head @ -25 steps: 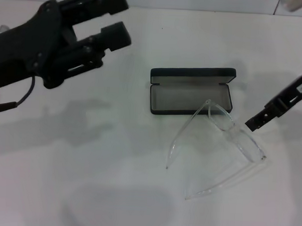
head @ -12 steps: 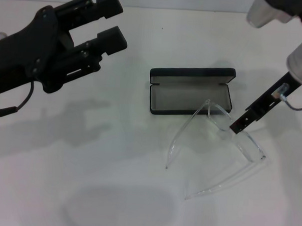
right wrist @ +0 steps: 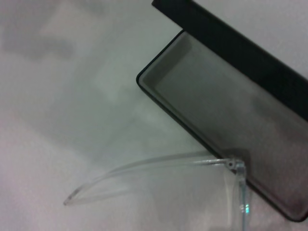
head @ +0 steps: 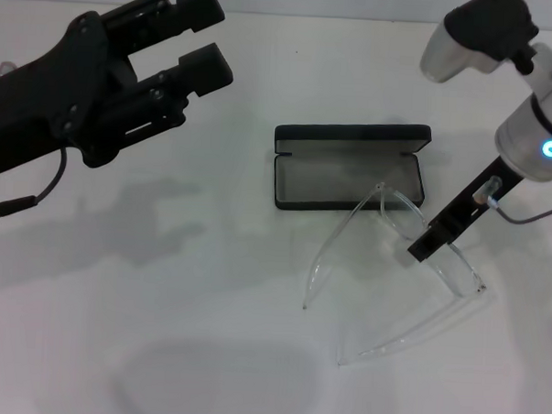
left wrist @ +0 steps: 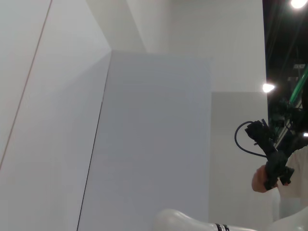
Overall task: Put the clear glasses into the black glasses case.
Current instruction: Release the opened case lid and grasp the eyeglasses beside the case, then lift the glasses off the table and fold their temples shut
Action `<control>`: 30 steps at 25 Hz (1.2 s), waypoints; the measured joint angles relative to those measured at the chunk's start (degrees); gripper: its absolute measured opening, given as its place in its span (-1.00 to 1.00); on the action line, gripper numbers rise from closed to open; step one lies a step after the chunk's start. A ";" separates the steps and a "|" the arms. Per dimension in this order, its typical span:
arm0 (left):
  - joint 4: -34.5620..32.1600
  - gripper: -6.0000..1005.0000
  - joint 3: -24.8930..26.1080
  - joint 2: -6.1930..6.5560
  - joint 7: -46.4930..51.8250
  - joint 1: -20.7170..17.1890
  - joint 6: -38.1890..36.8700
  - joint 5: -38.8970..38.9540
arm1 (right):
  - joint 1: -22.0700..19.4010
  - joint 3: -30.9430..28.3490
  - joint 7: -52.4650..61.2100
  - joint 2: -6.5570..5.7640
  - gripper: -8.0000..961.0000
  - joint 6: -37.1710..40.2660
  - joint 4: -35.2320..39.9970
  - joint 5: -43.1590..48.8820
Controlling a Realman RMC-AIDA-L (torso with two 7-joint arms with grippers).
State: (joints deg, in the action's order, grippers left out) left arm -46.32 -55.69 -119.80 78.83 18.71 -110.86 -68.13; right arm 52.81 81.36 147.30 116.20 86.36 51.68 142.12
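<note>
Head view: lying open on the white table (head: 206, 332), the black glasses case (head: 351, 169), lid tipped back on the far side, grey lining showing. Resting just in front of it and toward the robot's right, the clear glasses (head: 397, 267), arms unfolded and splayed toward the near edge, one hinge corner overlapping the case's near right rim. Hanging high over the far left of the table, well apart from both, the left gripper (head: 196, 38), its two black fingers spread with a plain gap between them and holding nothing. Reaching down at a slant from the right, the right gripper (head: 427, 246), its dark tip sitting right at the curved lens shield; not telling from here whether its fingers are apart or closed, or whether touching the plastic.

Left wrist view: showing only pale wall panels (left wrist: 144, 134) and a distant person's hand (left wrist: 269, 178) gripping a black device; nothing of the task.

Right wrist view: looking close on the case's grey interior (right wrist: 226, 125) and black rim, with one transparent arm and hinge of the glasses (right wrist: 159, 168) lying on the table beside that rim.
</note>
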 joint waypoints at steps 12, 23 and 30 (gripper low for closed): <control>1.39 0.15 0.00 -0.01 0.00 -0.61 -0.02 1.27 | -0.99 3.48 -1.60 -0.02 -0.29 -2.67 -0.83 -1.76; 2.86 0.15 0.01 0.01 0.01 -0.65 -0.29 1.37 | -4.94 7.17 -4.21 -0.02 -0.75 -3.73 3.84 -3.01; 2.83 0.14 -0.25 0.03 0.09 -1.47 -0.84 2.84 | -16.56 10.89 -5.27 -0.18 -0.75 -2.54 22.27 -3.21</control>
State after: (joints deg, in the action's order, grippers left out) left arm -43.49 -55.94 -119.76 78.92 17.24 -111.70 -65.29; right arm 36.25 92.26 142.03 116.03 83.81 73.95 138.91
